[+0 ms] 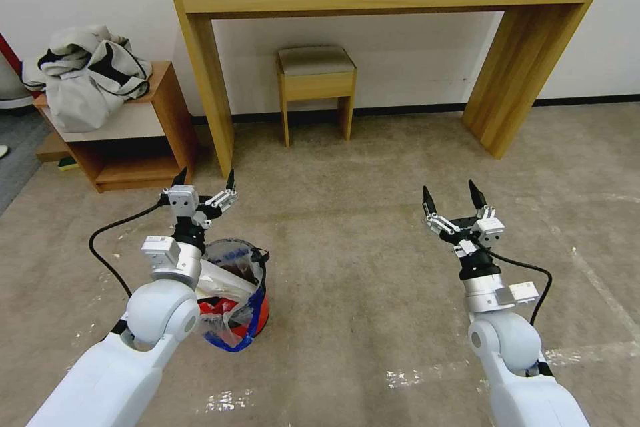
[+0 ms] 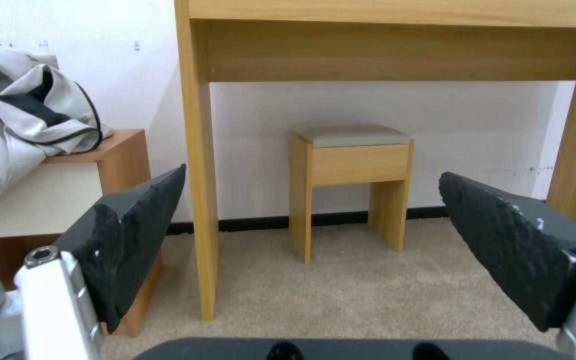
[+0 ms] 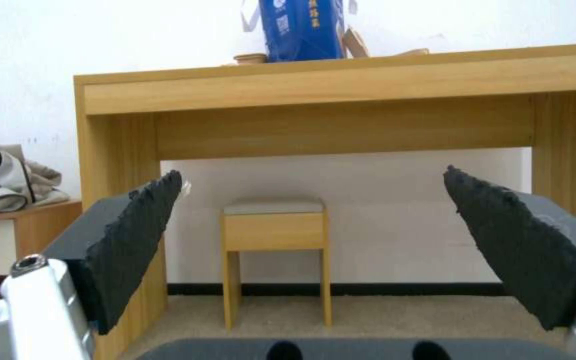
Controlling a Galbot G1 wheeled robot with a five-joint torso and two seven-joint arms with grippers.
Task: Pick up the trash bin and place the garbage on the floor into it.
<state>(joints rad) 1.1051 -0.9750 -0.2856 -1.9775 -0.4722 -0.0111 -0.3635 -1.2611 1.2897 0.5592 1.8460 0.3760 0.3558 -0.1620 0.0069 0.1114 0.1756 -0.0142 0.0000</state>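
Carpet; trash bin half-hidden behind left arm

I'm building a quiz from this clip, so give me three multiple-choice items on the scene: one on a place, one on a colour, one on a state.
1. Where does the trash bin stand?
A. On the floor beside the left arm
B. On the desk
C. On the stool

2. What colour is the bin's body?
A. Green
B. Red
C. Black

3. How is the right gripper?
A. Shut on a wrapper
B. Shut on nothing
C. Open, holding nothing

Key: 1 A, the head view shows it on the carpet by the left arm; 2 B, red shows through the clear liner; 3 C, its fingers are spread apart with nothing between.
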